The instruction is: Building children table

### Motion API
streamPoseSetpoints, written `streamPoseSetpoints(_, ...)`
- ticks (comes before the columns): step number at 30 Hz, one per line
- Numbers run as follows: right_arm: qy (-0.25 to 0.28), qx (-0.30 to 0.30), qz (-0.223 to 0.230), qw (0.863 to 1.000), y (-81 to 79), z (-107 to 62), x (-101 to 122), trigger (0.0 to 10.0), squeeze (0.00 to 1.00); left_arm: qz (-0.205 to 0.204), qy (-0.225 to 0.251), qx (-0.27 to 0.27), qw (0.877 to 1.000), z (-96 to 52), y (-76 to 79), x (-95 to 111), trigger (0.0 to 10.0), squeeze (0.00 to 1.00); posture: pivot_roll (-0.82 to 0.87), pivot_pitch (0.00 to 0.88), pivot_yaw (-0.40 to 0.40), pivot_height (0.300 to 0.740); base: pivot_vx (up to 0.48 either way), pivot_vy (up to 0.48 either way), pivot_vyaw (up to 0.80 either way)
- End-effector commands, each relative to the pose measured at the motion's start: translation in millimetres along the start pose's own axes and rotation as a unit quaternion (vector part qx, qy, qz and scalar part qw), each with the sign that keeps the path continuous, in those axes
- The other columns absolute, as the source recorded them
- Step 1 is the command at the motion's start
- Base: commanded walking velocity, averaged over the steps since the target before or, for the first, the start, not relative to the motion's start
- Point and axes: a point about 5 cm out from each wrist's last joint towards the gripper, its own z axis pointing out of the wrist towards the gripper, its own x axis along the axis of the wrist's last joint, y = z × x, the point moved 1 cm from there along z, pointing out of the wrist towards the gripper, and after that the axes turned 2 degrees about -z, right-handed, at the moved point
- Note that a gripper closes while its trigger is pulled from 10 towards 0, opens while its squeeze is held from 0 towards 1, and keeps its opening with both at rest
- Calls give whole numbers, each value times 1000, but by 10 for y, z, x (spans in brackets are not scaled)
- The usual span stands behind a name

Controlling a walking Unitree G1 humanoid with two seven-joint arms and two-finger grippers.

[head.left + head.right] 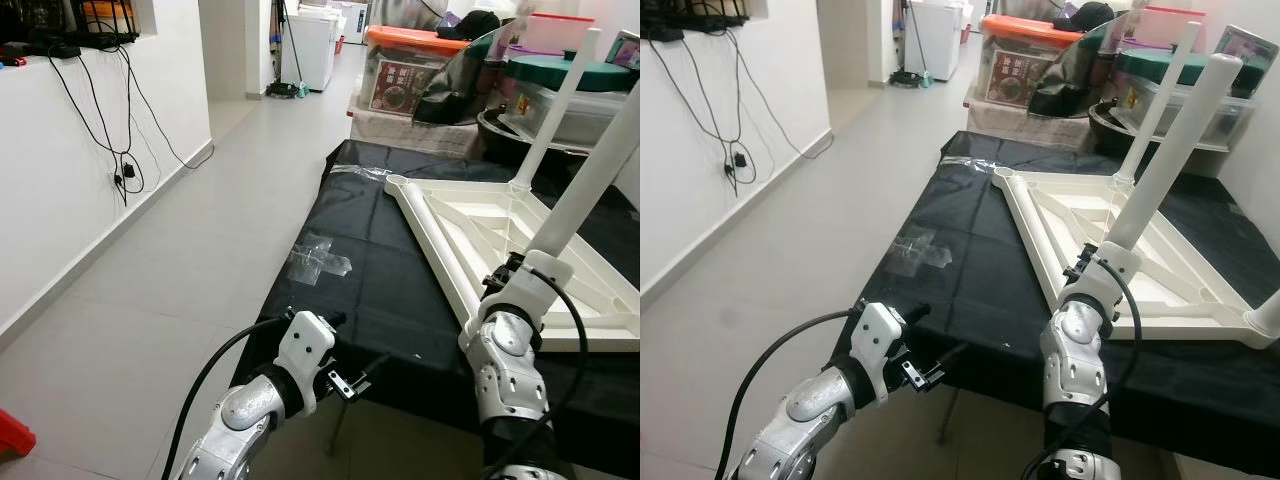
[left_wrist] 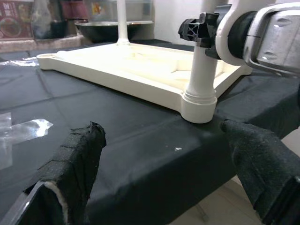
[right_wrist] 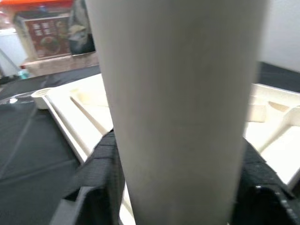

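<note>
- Upturned white tabletop [image 1: 470, 235] lies on the black-covered bench [image 1: 350, 290].
- Right gripper [image 3: 173, 187] clamps the near-corner table leg [image 1: 590, 185]; leg axis runs up, tilted away, foot in corner socket [image 2: 198, 104].
- Left gripper [image 2: 164, 168], fingers spread and empty, sits beside the bench edge, left of that socket.

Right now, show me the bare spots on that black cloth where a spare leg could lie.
Free: the cloth strip between its left edge and the tabletop, apart from a tape scrap. The near edge by the left end effector is bare too. Crowded: the right side, where the right end effector grips a leg, and the bins behind.
</note>
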Motion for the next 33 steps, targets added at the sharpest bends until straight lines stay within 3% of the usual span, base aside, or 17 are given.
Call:
streamPoseSetpoints(1, 6, 55, 19, 998, -169, -28, -9, 10000, 1000, 1, -5, -2, 1000, 10, 11, -9, 10000, 0, 144, 0, -105, 740, 0, 0, 0)
streamPoseSetpoints(4, 13, 72, 18, 997, -209, -29, 5, 10000, 1000, 1, -5, -2, 1000, 10, 10, -9, 10000, 0, 144, 0, -105, 740, 0, 0, 0)
streamPoseSetpoints(5, 26, 83, 27, 996, -216, -22, 42, 10000, 0, 0, -5, -2, 1000, 10, 11, -9, 10000, 0, 145, 0, -106, 740, 0, 0, 0)
streamPoseSetpoints(9, 35, 133, 54, 989, -231, 12, 108, 10000, 0, -1, -5, -3, 1000, 11, 11, -9, 10000, 0, 145, 0, -106, 740, 0, 0, 0)
streamPoseSetpoints(11, 15, 261, 65, 963, -332, 8, 136, 10000, 0, -1, -5, -3, 1000, 11, 11, -9, 10000, 0, 145, 0, -106, 740, 0, 0, 0)
streamPoseSetpoints(13, 11, 303, 64, 951, -354, -13, 157, 10000, 0, -1, -5, -3, 1000, 11, 10, -9, 10000, 0, 145, 0, -106, 740, 0, 0, 0)
streamPoseSetpoints(14, 5, 365, 71, 928, -376, -54, 225, 10000, 0, 0, -5, -3, 1000, 11, 7, -4, 10000, 0, 145, 0, -104, 740, 0, 0, 0)
streamPoseSetpoints(16, 6, 381, 73, 922, -384, -66, 248, 10000, 0, 0, -5, -3, 1000, 11, 6, -3, 10000, 0, 145, 0, -104, 740, 0, 0, 0)
streamPoseSetpoints(17, 5, 429, 68, 901, -416, -127, 284, 10000, 0, 0, -5, -3, 1000, 11, 5, -3, 10000, 0, 143, 0, -103, 740, 0, 0, 0)
streamPoseSetpoints(18, 5, 429, 68, 901, -416, -127, 284, 10000, 0, 0, -5, -3, 1000, 11, 5, -3, 10000, 0, 143, 0, -103, 740, 0, 0, 0)
streamPoseSetpoints(21, 5, 484, 61, 873, -451, -203, 309, 10000, 0, -1, -5, -3, 1000, 11, 4, -3, 10000, 0, 143, 0, -103, 740, 0, 0, 0)
streamPoseSetpoints(23, -19, 586, 32, 809, -502, -408, 251, 10000, 0, 0, -5, -4, 1000, 11, 5, -3, 10000, 0, 145, 0, -105, 740, 0, 0, 0)
streamPoseSetpoints(24, -19, 586, 32, 809, -502, -408, 251, 10000, 0, 0, -5, -4, 1000, 11, 5, -3, 10000, 0, 145, 0, -105, 740, 0, 0, 0)
streamPoseSetpoints(26, -50, 668, 3, 742, -518, -623, 148, 10000, 0, 1, -5, -4, 1000, 10, 7, -3, 10000, 0, 150, 0, -108, 740, 0, 0, 0)
streamPoseSetpoints(27, -59, 685, -2, 726, -524, -672, 107, 10000, 0, 1, -5, -4, 1000, 9, 8, -4, 10000, 0, 150, 0, -108, 740, 0, 0, 0)
streamPoseSetpoints(31, -67, 692, -2, 719, -547, -688, 72, 10000, 0, 1, -5, -4, 1000, 7, 9, -5, 10000, 0, 153, 0, -111, 740, 0, 0, 0)
streamPoseSetpoints(33, -65, 681, -4, 729, -576, -659, 58, 10000, 0, 2, -5, -4, 1000, 6, 8, -4, 10000, 0, 153, 0, -111, 740, 0, 0, 0)
